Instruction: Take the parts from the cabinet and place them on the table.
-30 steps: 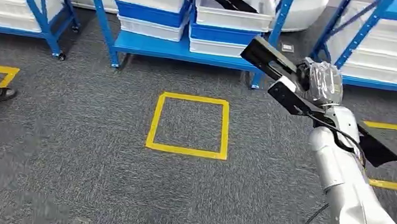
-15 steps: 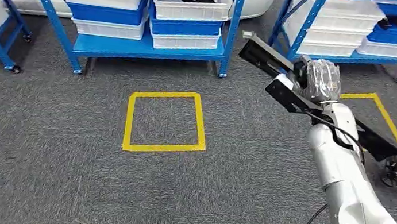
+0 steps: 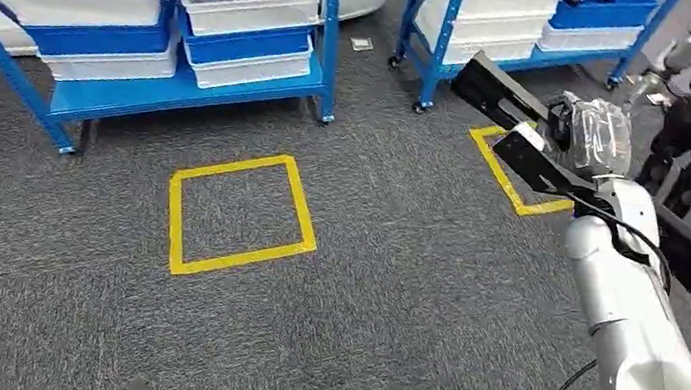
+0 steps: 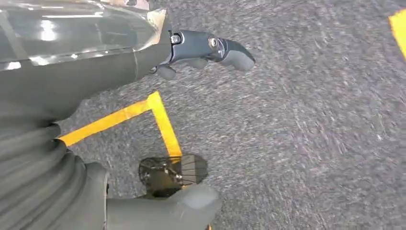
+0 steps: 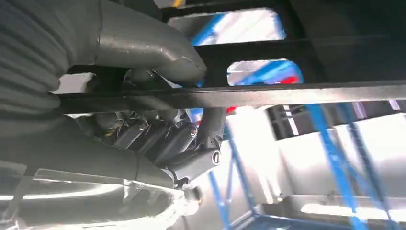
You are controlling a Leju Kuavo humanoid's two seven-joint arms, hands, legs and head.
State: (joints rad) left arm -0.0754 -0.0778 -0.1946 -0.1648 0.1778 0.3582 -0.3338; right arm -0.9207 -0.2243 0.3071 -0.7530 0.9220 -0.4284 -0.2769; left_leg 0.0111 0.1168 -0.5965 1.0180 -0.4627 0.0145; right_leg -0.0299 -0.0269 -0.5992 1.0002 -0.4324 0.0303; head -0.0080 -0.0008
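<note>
Head view: the right hand (image 3: 591,135) is raised at the right of the picture, fingers clamped on a long black part (image 3: 527,164) that runs slantwise from near the blue rack (image 3: 328,31) down past the silver forearm. The part is held in the air, above grey carpet (image 3: 388,302), apart from any shelf. White and blue bins (image 3: 244,15) sit on the rack shelves. A yellow taped square (image 3: 240,211) lies on the carpet left of the arm. Left wrist view: the left hand (image 4: 201,50) hangs over the carpet, fingers apart, nothing in it; yellow tape (image 4: 143,115) runs below it. Right wrist view: the thumb and dark fingers (image 5: 163,136) close on a black bar of the part, with blue rack posts beyond.
</note>
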